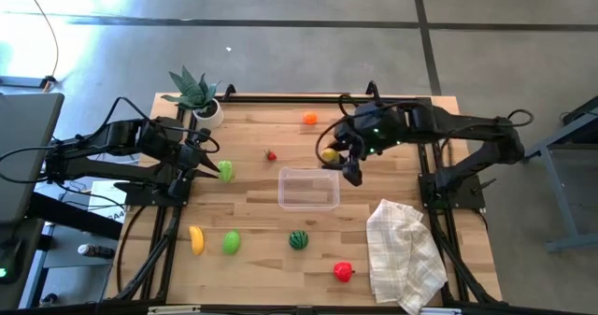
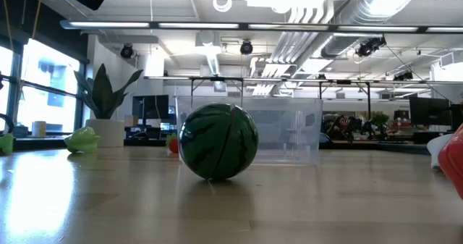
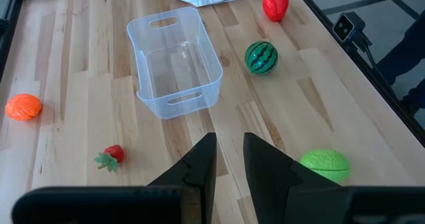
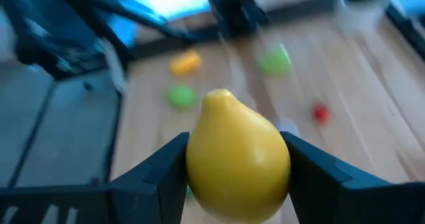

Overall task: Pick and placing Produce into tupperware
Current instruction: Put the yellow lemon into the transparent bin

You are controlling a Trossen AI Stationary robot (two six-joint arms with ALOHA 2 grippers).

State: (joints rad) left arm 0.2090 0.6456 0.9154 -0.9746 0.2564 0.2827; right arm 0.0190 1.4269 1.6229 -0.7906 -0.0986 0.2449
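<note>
wooden table (image 1: 262, 193), toy produce scattered around a clear tub (image 1: 308, 187) at centre, empty so far. right gripper (image 1: 341, 161) hangs just off the tub's corner, fingers clamped on the yellow lemon (image 4: 237, 156), carried high, probably so it clears the rim before the drop. left gripper (image 1: 207, 164) waits at its own side beside a green piece (image 1: 226, 171), fingers narrow and holding nothing. watermelon (image 1: 298, 239), banana (image 1: 196, 239), red pepper (image 1: 343, 272) and strawberry (image 1: 271, 154) lie loose on the wood, well apart, each easy to reach alone.
</note>
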